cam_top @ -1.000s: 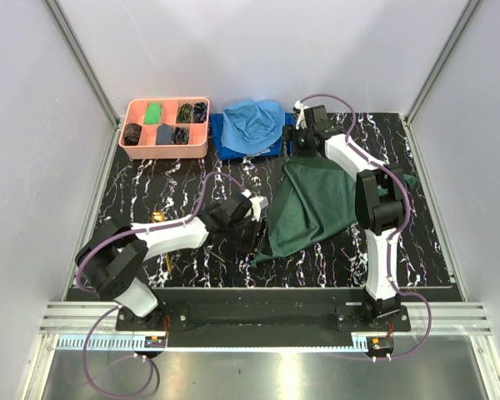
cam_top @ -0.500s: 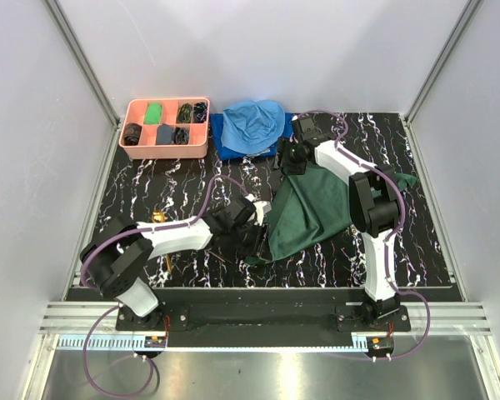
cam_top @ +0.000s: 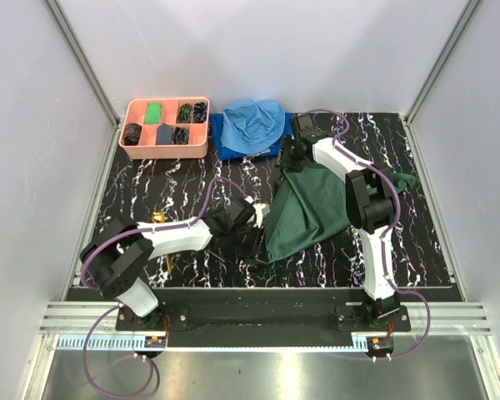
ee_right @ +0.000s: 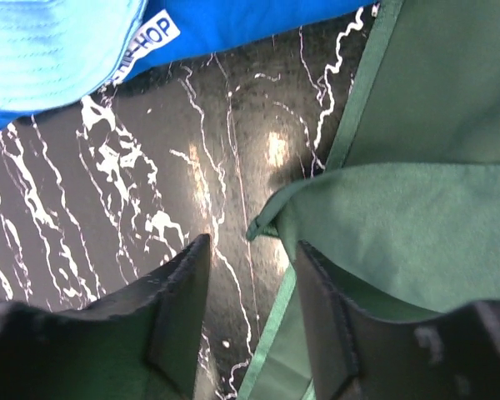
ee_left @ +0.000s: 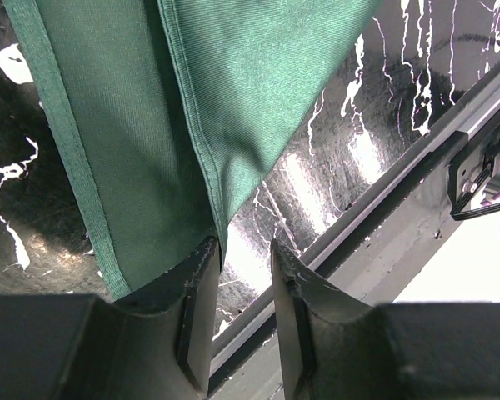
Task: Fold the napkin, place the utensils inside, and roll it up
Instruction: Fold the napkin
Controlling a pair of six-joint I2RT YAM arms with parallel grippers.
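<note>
The dark green napkin [cam_top: 312, 208] lies folded into a rough triangle on the black marbled mat. My left gripper [cam_top: 255, 242] is low at its near-left corner. In the left wrist view the jaws [ee_left: 240, 243] stand open with only mat between them, and the napkin's hem [ee_left: 192, 158] ends at the left finger [ee_left: 202, 275]. My right gripper [cam_top: 292, 152] is at the far corner. Its jaws [ee_right: 250, 246] are open, with the folded napkin corner [ee_right: 271, 217] just ahead of the tips. Small gold utensil pieces [cam_top: 157, 218] show behind and in front of the left arm, mostly hidden.
A pink tray [cam_top: 165, 154] of small items stands at the back left. A light blue hat [cam_top: 254, 121] lies on a royal-blue cloth [cam_top: 232, 148] just behind the right gripper. Both also show in the right wrist view [ee_right: 50, 50] [ee_right: 250, 21]. The table's front rail [ee_left: 400, 167] runs close to the left gripper.
My right gripper has moved left and nearer, to the napkin's far corner. My left gripper has barely moved from the napkin's near corner. The napkin's far tip has shifted slightly left.
</note>
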